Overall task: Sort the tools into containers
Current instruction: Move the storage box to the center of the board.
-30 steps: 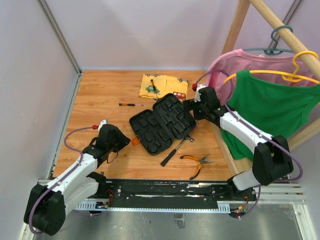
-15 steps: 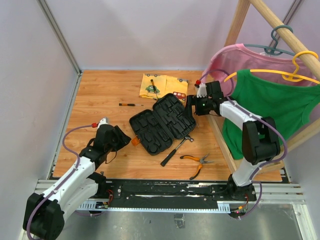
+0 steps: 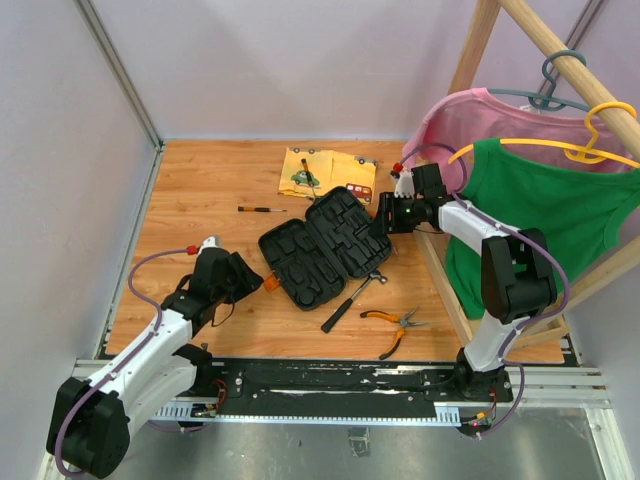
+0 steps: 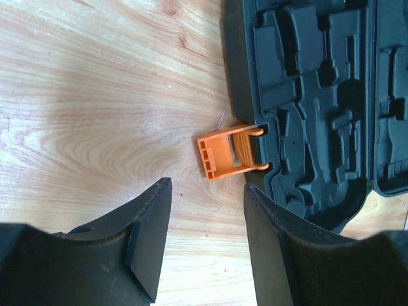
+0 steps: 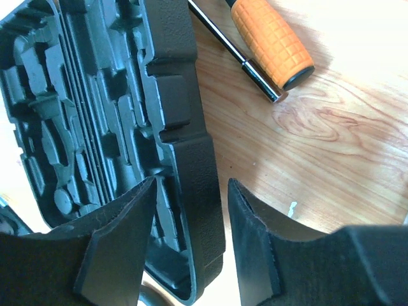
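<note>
Lying open flat, black tool case (image 3: 323,247), moulded slots (image 4: 319,95), orange latch (image 4: 229,150).

Just ahead of my left gripper (image 4: 207,236) I see the black case (image 4: 319,95) with its orange latch (image 4: 229,151) on the pale, wood-grained table (image 4: 95,115). Beyond my right gripper (image 5: 191,236), a screwdriver (image 5: 271,38) shows an orange, grid-textured handle, black cap and silver shaft.

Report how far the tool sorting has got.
Done: black ribbed plastic clamshell case lies open, slots empty. In hand: right claw straddles its rim; left claw open by the orange latch. Remaining: black-handled steel hammer, orange-handled pliers, thin dark screwdriver, all on the wooden table.
</note>
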